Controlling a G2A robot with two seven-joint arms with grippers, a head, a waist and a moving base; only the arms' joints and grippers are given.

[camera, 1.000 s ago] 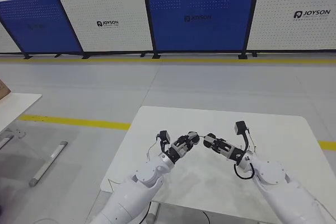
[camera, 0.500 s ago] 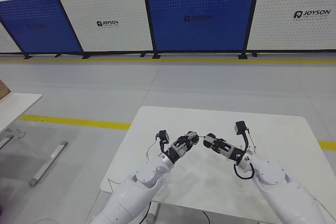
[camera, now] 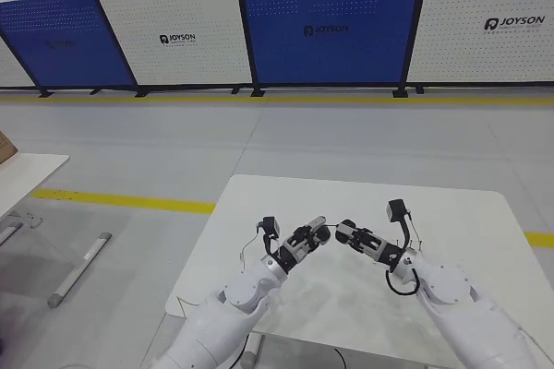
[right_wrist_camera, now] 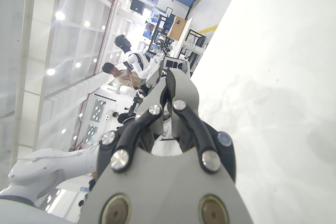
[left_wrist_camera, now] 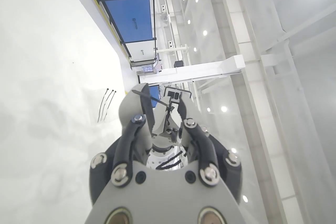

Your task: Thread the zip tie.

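Well above the table (camera: pixel 443 212), the zip tie (left_wrist_camera: pixel 148 97) bridges both claws. The right claw (right_wrist_camera: pixel 170 72) is clamped onto it. The left claw (left_wrist_camera: pixel 160 94) is spread, one finger touching the strip. Both arms angle inward, tips nearly meeting.

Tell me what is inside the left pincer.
A black zip tie slants across the open gap of the left pincer. Its far end is hidden at the right pincer.

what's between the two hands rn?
A thin black zip tie bridges the small gap between the left hand and the right hand. The left wrist view shows it best.
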